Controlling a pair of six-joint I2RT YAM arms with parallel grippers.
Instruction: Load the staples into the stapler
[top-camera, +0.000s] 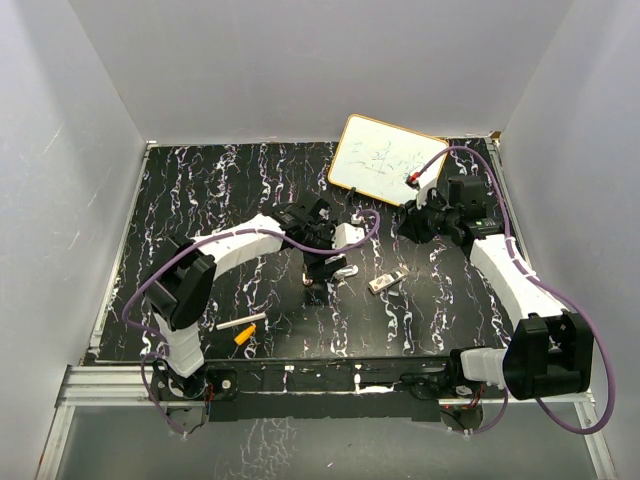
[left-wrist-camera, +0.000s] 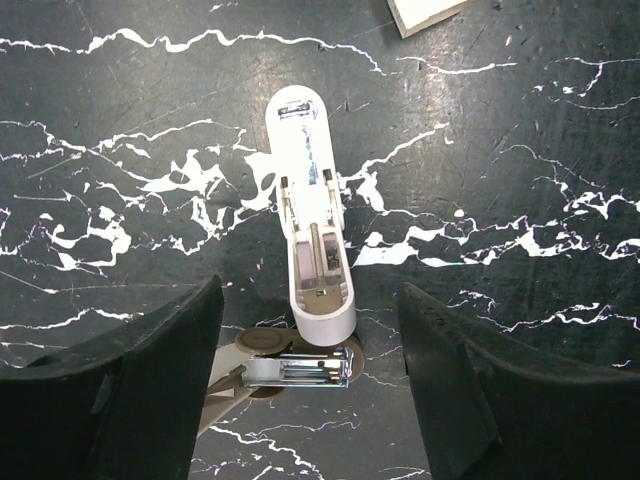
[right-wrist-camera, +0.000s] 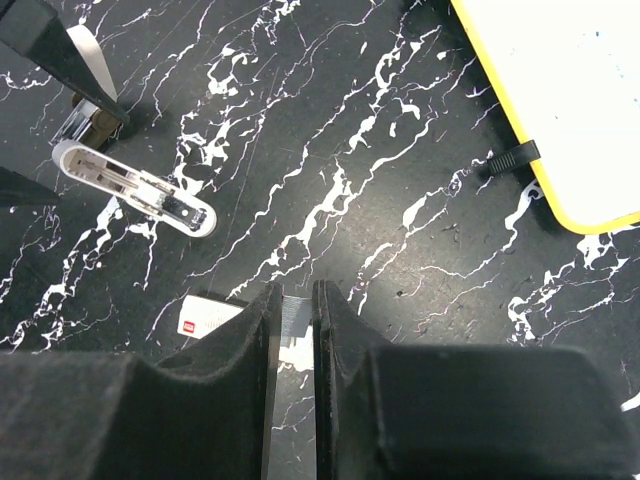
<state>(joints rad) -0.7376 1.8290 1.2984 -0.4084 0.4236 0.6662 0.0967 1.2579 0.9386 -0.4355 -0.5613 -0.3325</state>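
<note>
Your left end effector (left-wrist-camera: 312, 293) is open. Its black fingers (left-wrist-camera: 130, 390) stand on either side of the stapler (left-wrist-camera: 312, 230) and, as far as the left wrist view shows, do not touch it. The stapler lies on the black marbled table (top-camera: 200, 200) near the middle. It is swung open, with its white half stretched flat and the metal magazine (left-wrist-camera: 300, 370) at the hinged end, closest to the wrist camera. Your right end effector (right-wrist-camera: 292, 292) sits to the right and farther back, in front of the yellow-edged whiteboard (top-camera: 385, 160). Its jaws are almost closed, pinching a thin silvery strip of staples (right-wrist-camera: 292, 325). Just beside that end effector, on the table, is a small white staple box (right-wrist-camera: 205, 318) with a red label. In the overhead view the box lies to the right of the stapler. Near the left arm's base, a white stick (top-camera: 237, 325) lies just beside an orange piece (top-camera: 245, 337), well apart from the stapler.
</note>
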